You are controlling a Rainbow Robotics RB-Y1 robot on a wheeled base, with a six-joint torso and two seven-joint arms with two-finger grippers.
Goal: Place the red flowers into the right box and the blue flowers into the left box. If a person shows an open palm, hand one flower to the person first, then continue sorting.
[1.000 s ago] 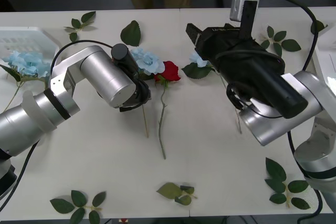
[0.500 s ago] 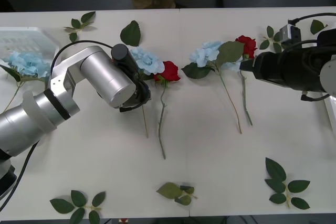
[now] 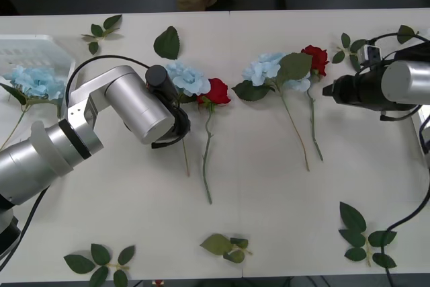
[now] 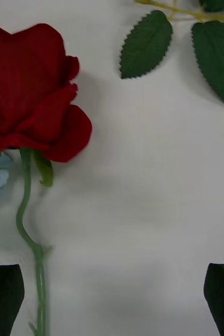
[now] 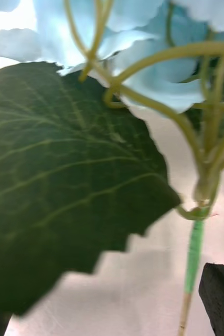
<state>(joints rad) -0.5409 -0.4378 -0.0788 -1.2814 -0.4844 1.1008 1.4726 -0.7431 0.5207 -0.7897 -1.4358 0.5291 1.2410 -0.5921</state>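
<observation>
Left gripper (image 3: 176, 102) sat low at centre-left of the white surface (image 3: 269, 186), right at the stem base of a blue flower (image 3: 188, 77); fingers (image 5: 219, 299) apart in the wrist view, w/ that stem (image 5: 194, 257) and a big green leaf (image 5: 64, 178) between them, not clamped. Red rose (image 3: 218, 91) lay touching that blue bloom's right side, stem running down toward the front edge. Right gripper (image 3: 327, 90) hung low on the right, pointing left, just beside a second red rose (image 3: 314, 58); fingers (image 4: 4, 296) spread wide, rose head (image 4: 30, 100) and green stem (image 4: 28, 231) close to one finger, nothing gripped. Second blue flower (image 3: 263, 68) lay just left of that rose, its big leaf (image 3: 293, 66) overlapping both, two stems angling down side by side. Left box (image 3: 33, 48) at far-left edge, slotted white; a third blue flower (image 3: 35, 82) lay in it, bloom inside the basket edge. Right box rim (image 3: 424, 122) barely seen at far right. Loose leaf sprigs scattered: top left (image 3: 102, 30), top right (image 3: 357, 50), bottom left (image 3: 101, 260), bottom centre (image 3: 225, 245), bottom right (image 3: 363, 233).
</observation>
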